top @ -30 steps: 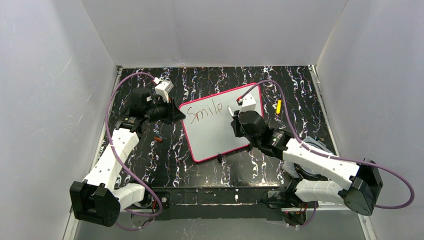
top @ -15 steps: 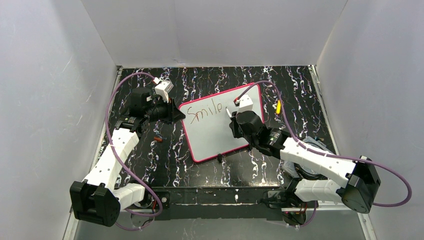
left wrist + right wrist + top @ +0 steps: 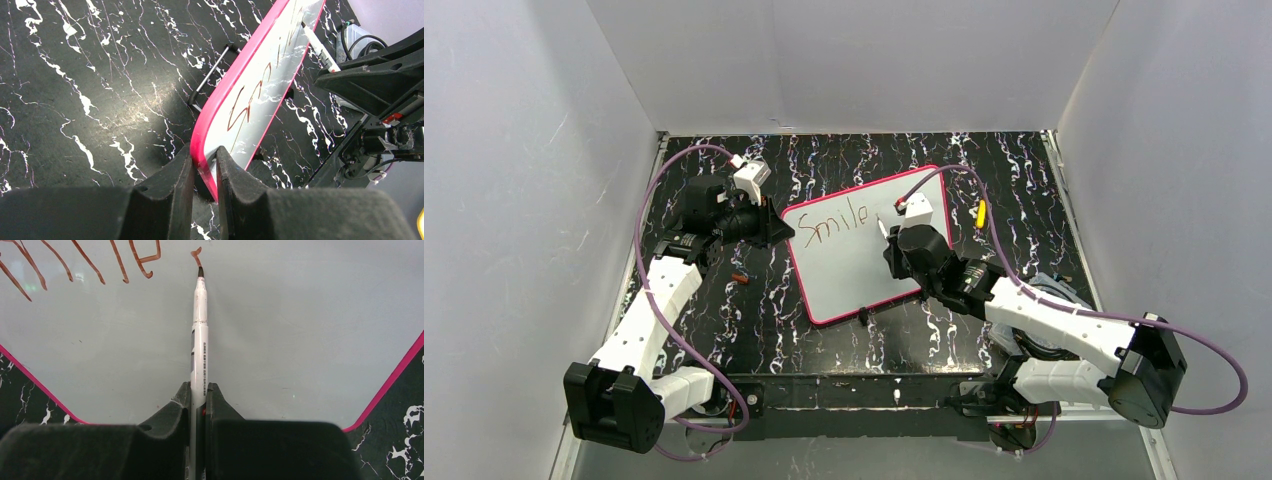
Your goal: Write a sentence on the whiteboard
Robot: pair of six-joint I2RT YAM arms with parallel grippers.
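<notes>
The whiteboard (image 3: 856,272) with its pink-red frame lies tilted on the black marbled table. The sentence (image 3: 834,222) reads "Smile" in red-brown, with a short comma stroke (image 3: 196,254) after it. My left gripper (image 3: 780,232) is shut on the board's left corner, one finger on each face of the whiteboard (image 3: 272,82), as the left wrist view (image 3: 205,156) shows. My right gripper (image 3: 891,245) is shut on a white marker (image 3: 199,335). The marker's dark tip rests on the whiteboard (image 3: 305,330) at the lower end of the comma stroke, right of the lettering (image 3: 125,262).
A yellow pen-like item (image 3: 981,213) lies on the table right of the board. A small red-brown piece (image 3: 740,277) lies left of it. A black clip foot (image 3: 862,318) sticks out at the board's near edge. Grey walls close in on three sides.
My right gripper has moved the marker tip a little toward me after the "e", leaving a short comma stroke. The left gripper and the board have not moved.
</notes>
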